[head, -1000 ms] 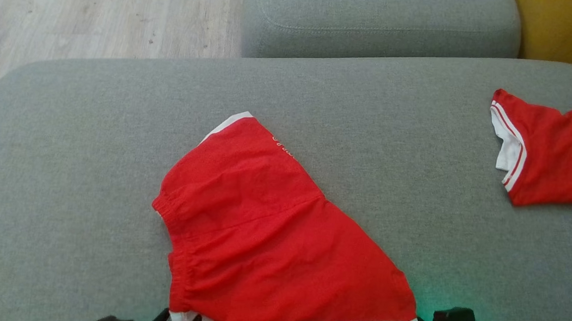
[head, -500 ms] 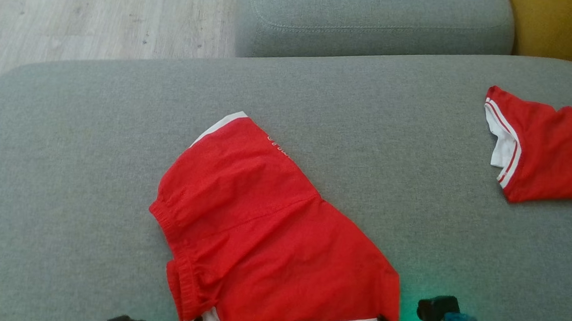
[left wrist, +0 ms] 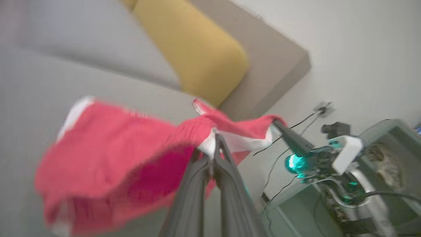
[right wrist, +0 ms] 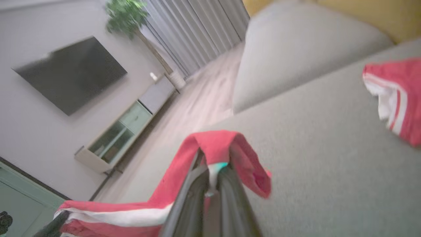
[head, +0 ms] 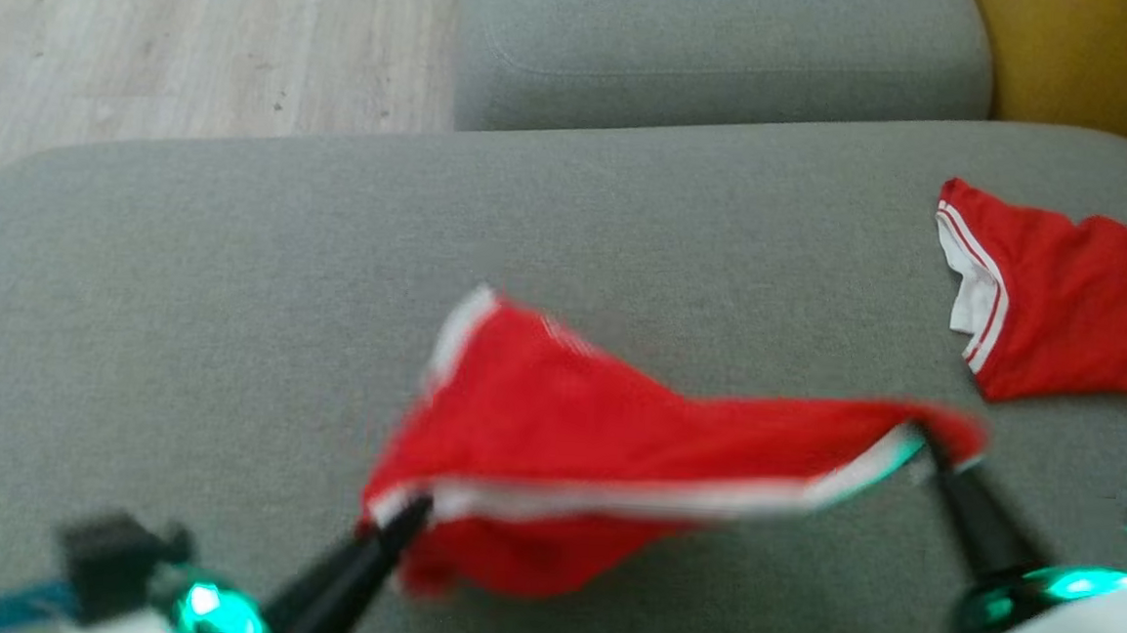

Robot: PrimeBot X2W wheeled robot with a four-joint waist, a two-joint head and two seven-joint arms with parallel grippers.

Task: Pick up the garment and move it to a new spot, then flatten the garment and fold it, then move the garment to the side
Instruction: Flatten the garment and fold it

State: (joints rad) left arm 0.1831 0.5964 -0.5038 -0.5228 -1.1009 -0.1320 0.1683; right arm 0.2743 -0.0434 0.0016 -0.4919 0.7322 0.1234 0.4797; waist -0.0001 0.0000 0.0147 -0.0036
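1. My left end effector (head: 412,515) is pressed together on one corner of the white hem of the shorts (head: 595,436). My right end effector (head: 923,442) is pressed together on the other corner.
2. The shorts hang strung between the two end effectors, hem uppermost and lifted off the grey sofa seat (head: 184,284). The rest of the cloth droops away beyond my fingertips. The blur hides whether the lowest fold brushes the seat.
3. I judge this to be the carry to a new spot. To do it well I should hold both end effectors level and apart enough to hold the hem straight (a slack hem lets the legs bunch).
4. I should lift until the drooping cloth clears the seat, then lay it down far edge first so it lands flat.
5. I should steer clear of the red top (head: 1082,309), which lies beyond and outboard of my right end effector.
6. Count: two end effectors, one pair of shorts, one red top, one yellow cushion (left wrist: 197,49).
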